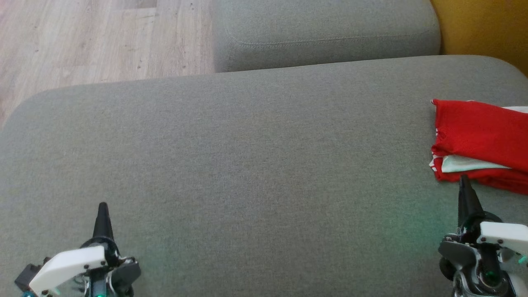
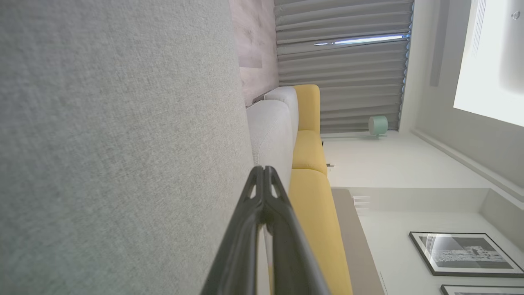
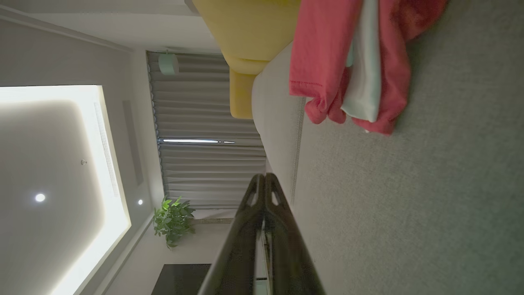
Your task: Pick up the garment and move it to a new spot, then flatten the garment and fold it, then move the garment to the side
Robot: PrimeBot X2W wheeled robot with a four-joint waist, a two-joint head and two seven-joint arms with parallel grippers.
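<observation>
**Both grippers closed and empty, garment folded at the right**

I've got the left gripper [image 1: 102, 208] low on my left. Its two dark fingers are pressed together tip to tip with nothing between them, and it points up across bare grey fabric. Over on my right, the right gripper [image 1: 465, 181] has its fingers pinched flat against each other too, with nothing in them. In the head view its tip sits right at the near edge of the garment [image 1: 478, 132]. The right wrist view shows a strip of cushion between tip and cloth.

The garment is red with a pale layer showing in the folds. It lies as a folded stack at the far right of the big grey cushion [image 1: 247, 165], partly cut off by the head view's edge. Beyond it are a second grey cushion [image 1: 321, 33], a yellow seat [image 1: 482, 29] at top right and wooden floor [image 1: 82, 41] at top left.
</observation>
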